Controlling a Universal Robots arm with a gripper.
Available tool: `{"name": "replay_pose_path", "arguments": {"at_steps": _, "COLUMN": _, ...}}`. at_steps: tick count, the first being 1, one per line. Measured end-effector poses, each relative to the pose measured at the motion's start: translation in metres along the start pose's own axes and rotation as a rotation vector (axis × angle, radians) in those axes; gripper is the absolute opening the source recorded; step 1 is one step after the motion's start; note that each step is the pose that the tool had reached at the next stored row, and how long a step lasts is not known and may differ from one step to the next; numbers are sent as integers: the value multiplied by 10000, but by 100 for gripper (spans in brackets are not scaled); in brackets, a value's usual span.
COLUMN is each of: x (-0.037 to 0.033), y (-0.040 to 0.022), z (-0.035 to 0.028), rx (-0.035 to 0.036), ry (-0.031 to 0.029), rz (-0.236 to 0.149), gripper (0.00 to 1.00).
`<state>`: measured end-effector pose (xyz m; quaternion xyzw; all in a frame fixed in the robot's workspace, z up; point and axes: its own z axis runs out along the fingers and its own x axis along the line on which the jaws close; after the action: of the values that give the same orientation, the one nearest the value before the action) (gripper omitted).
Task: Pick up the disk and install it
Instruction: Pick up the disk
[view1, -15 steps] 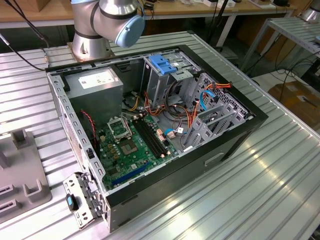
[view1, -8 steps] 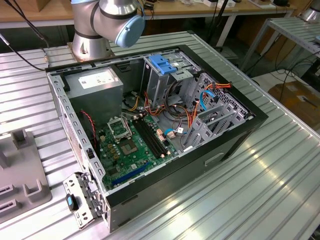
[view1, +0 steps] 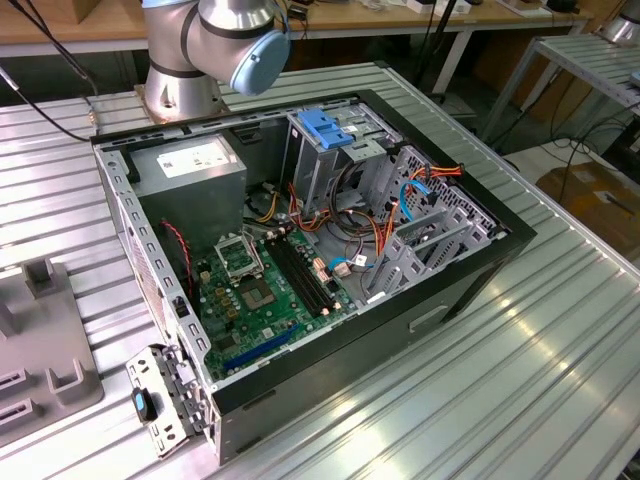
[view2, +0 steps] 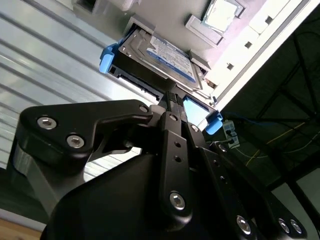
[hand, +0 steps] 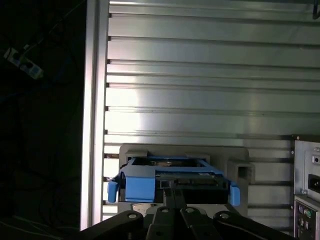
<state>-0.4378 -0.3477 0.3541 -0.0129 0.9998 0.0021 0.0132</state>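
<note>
Gripper (hand: 172, 194) is at the disk (hand: 172, 172); black fingers (view2: 170, 125) are pressed together, tips right at the middle of the disk's connector edge; can't tell if they actually touch it; they are not spread around the body.

Disk lies flat in a grey holder (hand: 185, 150) on the slatted aluminium table (hand: 200, 75), close to the table's edge; label side up in the second wrist view, blue carrier rail wrapped round it with a blue tab sticking out at each end; both wrist views show it seated in the holder, not lifted.

Exterior view: open computer case (view1: 470, 290) lies on its side mid-table; motherboard (view1: 260, 290) is exposed toward the exterior view's left; tall grey drive cage (view1: 310, 165) stands at the far side with a fixed blue bracket (view1: 325, 127) on top; orange and blue cables run through the bays on the exterior view's right; arm base (view1: 180, 85) stands just beyond the case's far wall; a grey fixture block (view1: 40, 330) sits at the exterior view's left, apart from the case.
</note>
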Motion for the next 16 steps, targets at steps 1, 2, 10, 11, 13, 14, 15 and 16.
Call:
{"name": "replay_pose_path", "arguments": {"at_steps": 1, "x": 0, "y": 0, "z": 0, "rx": 0, "ry": 1, "rz": -2, "gripper": 11}}
{"name": "replay_pose_path", "arguments": {"at_steps": 2, "x": 0, "y": 0, "z": 0, "rx": -1, "ry": 0, "rz": -29, "gripper": 11}}
{"name": "replay_pose_path", "arguments": {"at_steps": 10, "x": 0, "y": 0, "z": 2, "rx": -56, "ry": 8, "rz": -2108, "gripper": 11}}
{"name": "replay_pose_path", "arguments": {"at_steps": 11, "x": 0, "y": 0, "z": 2, "rx": -62, "ry": 8, "rz": -2347, "gripper": 11}}
{"name": "replay_pose_path", "arguments": {"at_steps": 13, "x": 0, "y": 0, "z": 3, "rx": -77, "ry": 11, "rz": -2908, "gripper": 11}}
{"name": "replay_pose_path", "arguments": {"at_steps": 14, "x": 0, "y": 0, "z": 2, "rx": -85, "ry": 13, "rz": -3201, "gripper": 11}}
{"name": "replay_pose_path", "arguments": {"at_steps": 15, "x": 0, "y": 0, "z": 3, "rx": -98, "ry": 15, "rz": -3694, "gripper": 11}}
{"name": "replay_pose_path", "arguments": {"at_steps": 16, "x": 0, "y": 0, "z": 3, "rx": -105, "ry": 16, "rz": -3976, "gripper": 11}}
